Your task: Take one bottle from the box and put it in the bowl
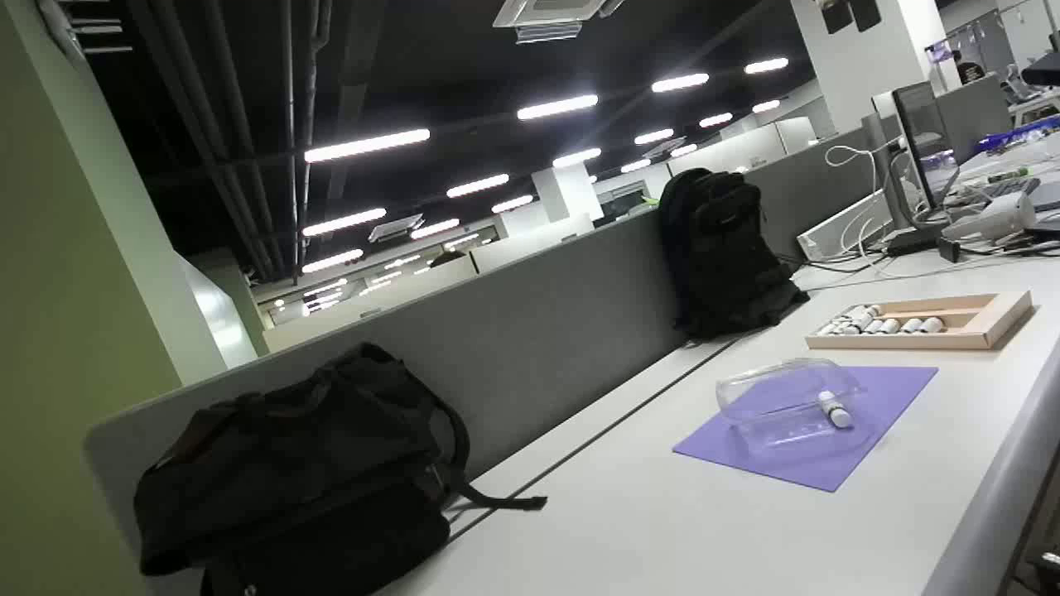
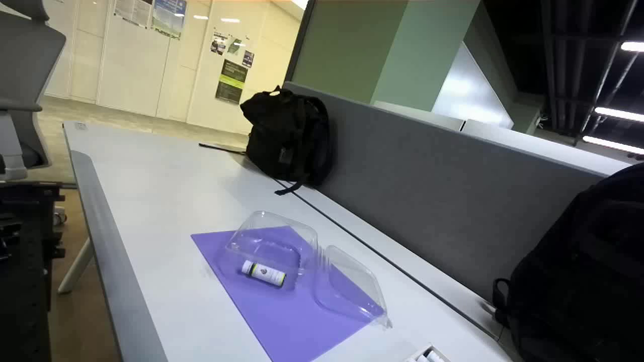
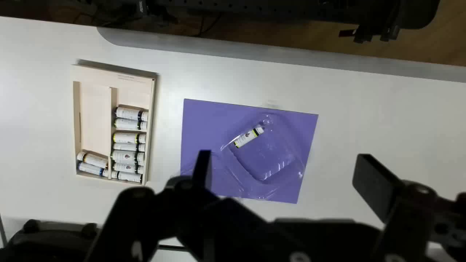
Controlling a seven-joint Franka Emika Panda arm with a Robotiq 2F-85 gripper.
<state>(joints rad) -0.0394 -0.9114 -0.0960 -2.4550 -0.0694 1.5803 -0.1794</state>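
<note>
The clear bowl [image 1: 766, 393] rests on a purple mat in both exterior views [image 2: 274, 221] and in the wrist view [image 3: 275, 182]; its clear lid [image 2: 352, 281] lies open beside it. One white bottle with a dark band [image 1: 835, 410] lies on its side in the bowl, also seen in the wrist view [image 3: 248, 137]. The tan box [image 3: 131, 75] holds several white bottles [image 3: 125, 138] in two compartments; in an exterior view [image 1: 990, 327] it stands beyond the mat. My gripper [image 3: 284, 160] is open and empty, above the table, and out of both exterior views.
The purple mat [image 3: 198, 123] lies on the white table [image 3: 364, 109]. A grey partition [image 1: 563, 331] runs along the table's back, with two black backpacks [image 1: 306, 463] [image 1: 720, 257] against it. A monitor [image 1: 923, 141] and cables stand past the box.
</note>
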